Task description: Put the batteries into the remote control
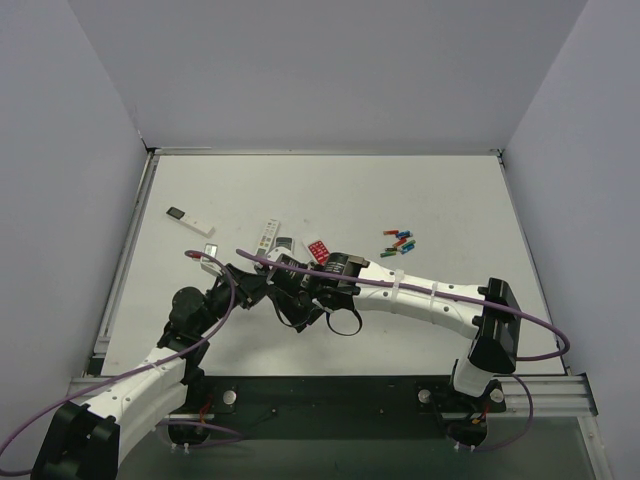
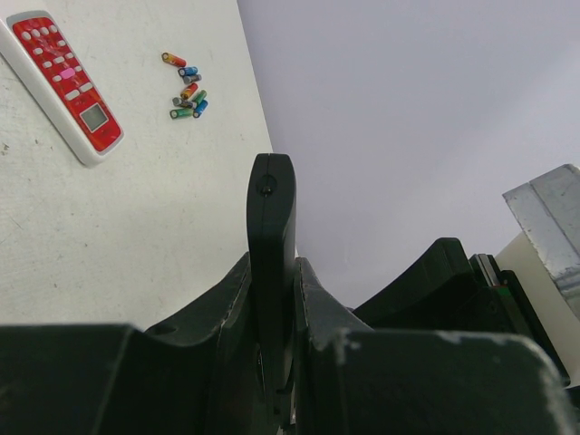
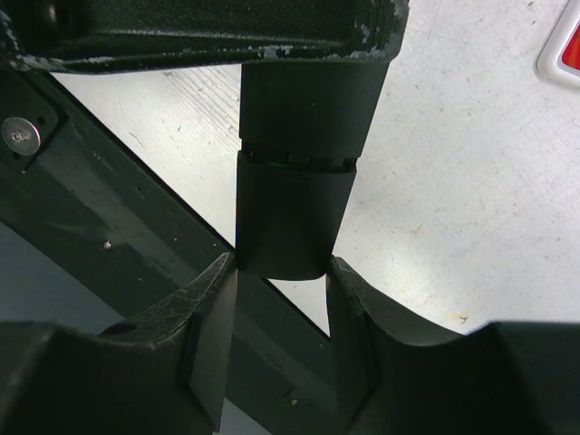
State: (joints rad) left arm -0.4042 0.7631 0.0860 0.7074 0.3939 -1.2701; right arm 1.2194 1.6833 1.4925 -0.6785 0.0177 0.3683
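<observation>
right now, both claws are clamped on one black bar (image 3: 294, 118) over the tabletop (image 1: 450, 200).
left claw (image 2: 272, 290) and right claw (image 3: 281, 272) each pinch one end of it at frame centre; the white remote control (image 1: 267, 234) lies flat just up-left of them, and the batteries (image 1: 400, 242) sit clustered to the upper right.
</observation>
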